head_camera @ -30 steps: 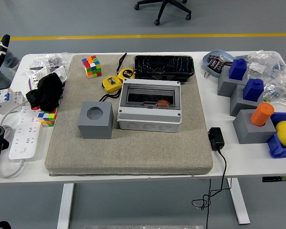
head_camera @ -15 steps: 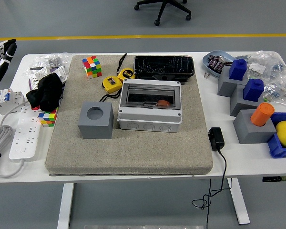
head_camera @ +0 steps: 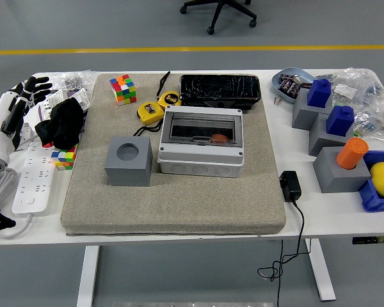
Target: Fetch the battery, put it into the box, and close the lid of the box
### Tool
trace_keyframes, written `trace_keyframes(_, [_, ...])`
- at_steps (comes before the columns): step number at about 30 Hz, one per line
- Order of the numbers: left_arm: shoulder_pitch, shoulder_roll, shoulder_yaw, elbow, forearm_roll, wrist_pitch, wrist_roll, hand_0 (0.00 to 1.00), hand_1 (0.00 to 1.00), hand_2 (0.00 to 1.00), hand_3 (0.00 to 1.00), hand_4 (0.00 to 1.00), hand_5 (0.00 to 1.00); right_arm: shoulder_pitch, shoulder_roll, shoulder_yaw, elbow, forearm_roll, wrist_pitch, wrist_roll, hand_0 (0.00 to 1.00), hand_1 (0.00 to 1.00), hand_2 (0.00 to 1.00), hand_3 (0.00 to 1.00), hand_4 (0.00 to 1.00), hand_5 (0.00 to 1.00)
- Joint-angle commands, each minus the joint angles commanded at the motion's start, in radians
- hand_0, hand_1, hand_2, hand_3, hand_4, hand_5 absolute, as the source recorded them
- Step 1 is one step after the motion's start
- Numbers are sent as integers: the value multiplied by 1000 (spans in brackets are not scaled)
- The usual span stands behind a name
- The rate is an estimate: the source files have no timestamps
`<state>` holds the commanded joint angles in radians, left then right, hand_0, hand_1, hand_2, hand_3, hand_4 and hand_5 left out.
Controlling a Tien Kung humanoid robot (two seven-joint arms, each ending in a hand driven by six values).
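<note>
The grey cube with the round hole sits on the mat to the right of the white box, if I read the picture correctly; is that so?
Not quite: in the head view the grey cube sits on the mat to the left of the white box, not the right.

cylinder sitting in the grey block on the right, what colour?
Orange cylinder, standing in a grey block. Head view, the only one, shows it clearly.

On the mat (head_camera: 179, 198), the hollowed block (head_camera: 128, 160) sits left of the box (head_camera: 202, 141), tray (head_camera: 220, 89) behind.
</note>
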<state>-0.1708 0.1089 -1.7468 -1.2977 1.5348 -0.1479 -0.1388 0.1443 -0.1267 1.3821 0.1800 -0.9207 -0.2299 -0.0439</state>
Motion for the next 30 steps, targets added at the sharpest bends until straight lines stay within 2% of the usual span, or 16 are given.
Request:
trace_keyframes(5, [12, -11, -4, -8, 67, 25, 1, 799, 778, 751, 735, 998, 998, -13, -2, 26, 0, -31, 4, -6, 835, 817, 795, 826, 998, 998])
trace_keyframes(14, [23, -20, 1, 13, 28, 49, -21, 789, 772, 747, 732, 998, 998, -2, -6, 19, 0, -29, 5, 10, 835, 819, 795, 826, 998, 998])
trace_keyframes(15, [22, -21, -2, 17, 25, 48, -21, 782, 772, 748, 738, 998, 943, -1, -7, 24, 0, -34, 4, 11, 839, 822, 799, 827, 998, 998])
trace_keyframes(20, [20, -21, -3, 24, 36, 44, -13, 782, 772, 748, 738, 998, 943, 2, -7, 34, 0, -57, 17, 25, 839, 822, 799, 827, 998, 998])
trace_keyframes(21, [20, -23, -4, 25, 43, 45, -11, 780, 785, 755, 740, 998, 839, 5, -7, 40, 0, -72, 20, 28, 864, 871, 842, 837, 998, 998])
trace_keyframes(30, [16, -31, 12, 22, 21, 75, -4, 771, 780, 752, 737, 998, 858, 16, -15, 3, 0, -61, 39, 24, 876, 875, 848, 842, 998, 998])
